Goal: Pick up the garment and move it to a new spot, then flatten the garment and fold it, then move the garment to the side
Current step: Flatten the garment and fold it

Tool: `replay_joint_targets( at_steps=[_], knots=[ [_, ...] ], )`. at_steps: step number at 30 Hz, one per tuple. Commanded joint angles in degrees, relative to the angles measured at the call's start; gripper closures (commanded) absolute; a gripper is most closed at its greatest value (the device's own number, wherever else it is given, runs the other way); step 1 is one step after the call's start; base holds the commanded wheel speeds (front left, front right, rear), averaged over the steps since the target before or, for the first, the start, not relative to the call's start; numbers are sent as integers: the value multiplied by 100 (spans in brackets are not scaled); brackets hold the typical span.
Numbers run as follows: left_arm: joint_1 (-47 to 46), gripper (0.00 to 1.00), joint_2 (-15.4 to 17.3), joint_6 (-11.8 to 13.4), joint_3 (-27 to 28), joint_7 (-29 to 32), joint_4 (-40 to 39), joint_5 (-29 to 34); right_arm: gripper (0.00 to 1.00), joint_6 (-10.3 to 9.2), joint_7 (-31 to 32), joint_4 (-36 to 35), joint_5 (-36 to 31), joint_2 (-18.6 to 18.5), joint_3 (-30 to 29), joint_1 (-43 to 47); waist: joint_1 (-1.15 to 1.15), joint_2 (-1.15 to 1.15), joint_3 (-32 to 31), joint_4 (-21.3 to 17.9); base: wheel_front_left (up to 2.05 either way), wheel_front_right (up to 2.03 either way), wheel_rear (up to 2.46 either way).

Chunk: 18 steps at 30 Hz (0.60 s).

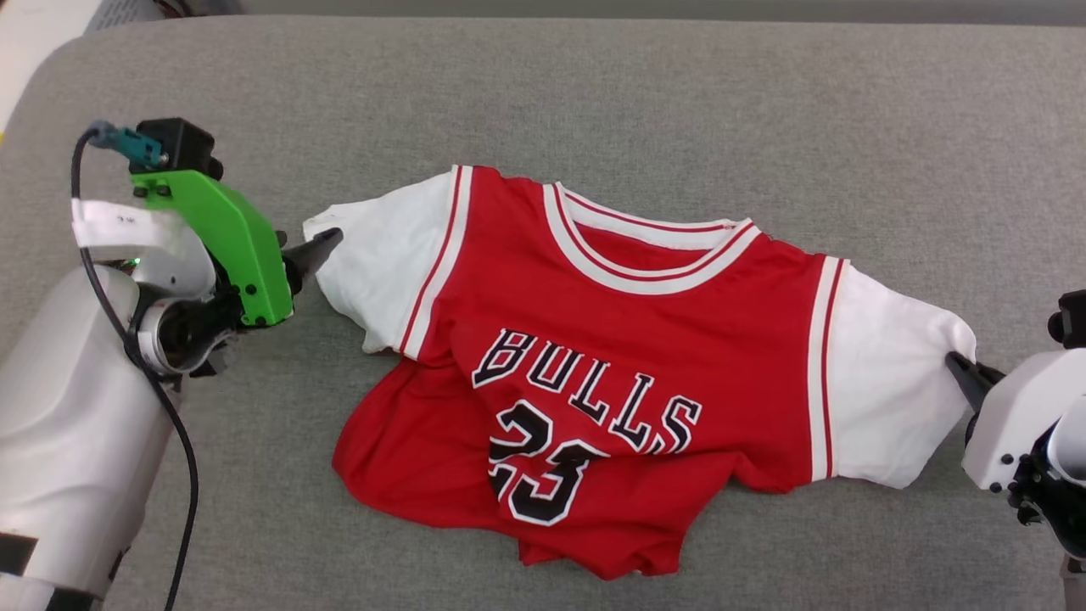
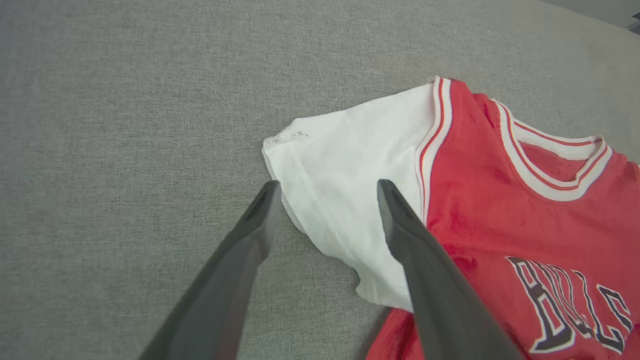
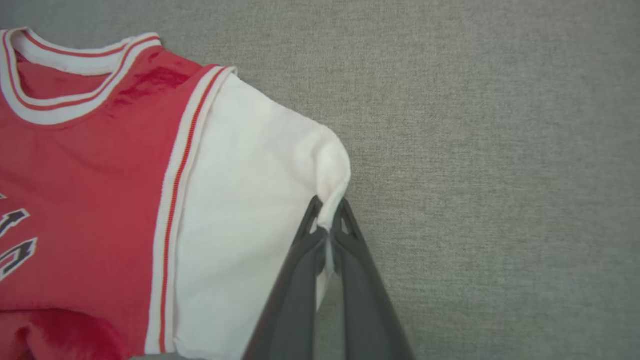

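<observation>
The red jersey shirt [image 1: 645, 339] [image 2: 500, 200] [image 3: 100, 175] with white short sleeves, red-and-white striped trim and black, white-outlined "BULLS" lettering over the number 23 lies face up near the middle of the grey fabric-covered table [image 1: 764, 102] [image 2: 125, 100] [image 3: 500, 150]. Its collar points to the far edge. The chest and shoulders are spread fairly flat, but the lower body is rumpled: the hem is bunched and turned under, and a crease runs through the 23.

The left pincer [image 1: 318, 249] [image 2: 327, 187] is at the outer edge of the shirt's left-hand white sleeve [image 1: 382, 263] [image 2: 350, 165], its 2 dark fingers spread apart. In the left wrist view 1 finger [image 2: 260, 220] lies over bare table just beside the cuff and the other [image 2: 400, 225] over the sleeve, near the striped trim. Whether either finger touches the cloth cannot be told. A green bracket [image 1: 229, 246] sits on that wrist, and a black cable [image 1: 174, 441] runs down along the pale forearm.

The right pincer [image 1: 963, 369] [image 3: 328, 205] is clamped on the outer edge of the right-hand white sleeve [image 1: 891, 399] [image 3: 250, 200]. The right wrist view shows its fingers together with a pinch of white fabric between the tips, and the cuff puckers towards them.
</observation>
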Motion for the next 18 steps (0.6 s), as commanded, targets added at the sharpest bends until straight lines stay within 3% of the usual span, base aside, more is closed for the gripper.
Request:
replay_joint_targets(
  at_steps=[1, 7, 14, 18],
  knots=[
    [-214, 0, 26, -38, -5, 175, 139, -115, 100, -2, -50, -28, -24, 10, 40, -120, -1, 0, 367, -291, 0, 0, 0],
    [-757, 0, 11, -18, -158, 669, 762, -71, 100, -2, -164, -13, -1, 18, 153, -282, -1, 0, 662, -462, 0, 0, 0],
    [-956, 0, 1, 237, -499, 1130, 1562, 217, 100, -2, -247, 51, 78, 34, 259, -358, -1, 0, 822, -556, 0, 0, 0],
    [-880, 0, -146, 330, -640, 1691, 1967, 117, 100, -2, -264, 76, 140, 51, 280, -372, -1, 0, 860, -562, 0, 0, 0]
  ],
)
